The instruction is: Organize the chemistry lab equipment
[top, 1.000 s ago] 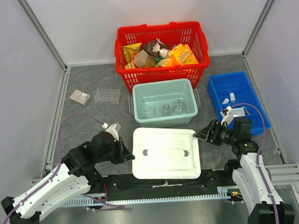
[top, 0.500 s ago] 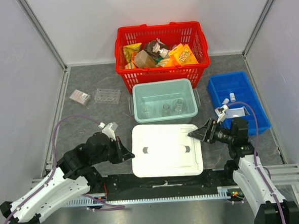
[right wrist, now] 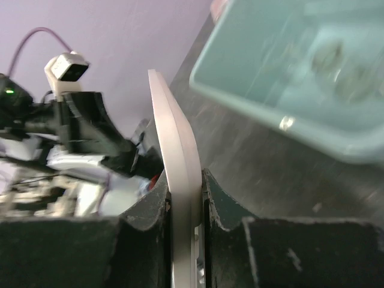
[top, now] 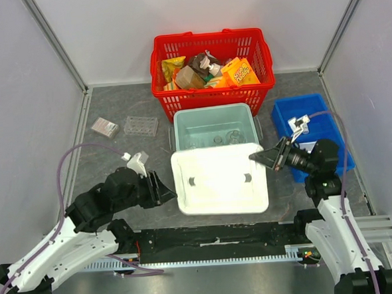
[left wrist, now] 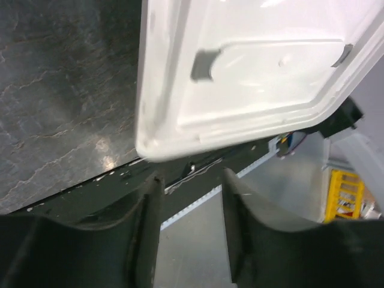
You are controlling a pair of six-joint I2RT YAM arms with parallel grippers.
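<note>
A white lid (top: 218,180) hangs tilted over the near edge of the teal bin (top: 213,119). My right gripper (top: 258,157) is shut on the lid's right edge (right wrist: 180,156), one finger on each face. In the bin stand small clear flasks (top: 234,137), blurred in the right wrist view (right wrist: 333,60). My left gripper (top: 164,189) is open beside the lid's left edge, holding nothing. In the left wrist view its fingers (left wrist: 147,231) stand apart below the lid (left wrist: 252,72). A clear well plate (top: 141,126) and a flat packet (top: 105,127) lie at the far left.
A red mesh basket (top: 212,86) of snack packs stands behind the teal bin. A blue bin (top: 313,106) sits at the right, just behind my right wrist. The black rail (top: 215,236) runs along the table's near edge.
The right gripper has closed on the lid's right edge and carried the lid up and away, over the teal bin's near rim. The left gripper has opened and moved up.
</note>
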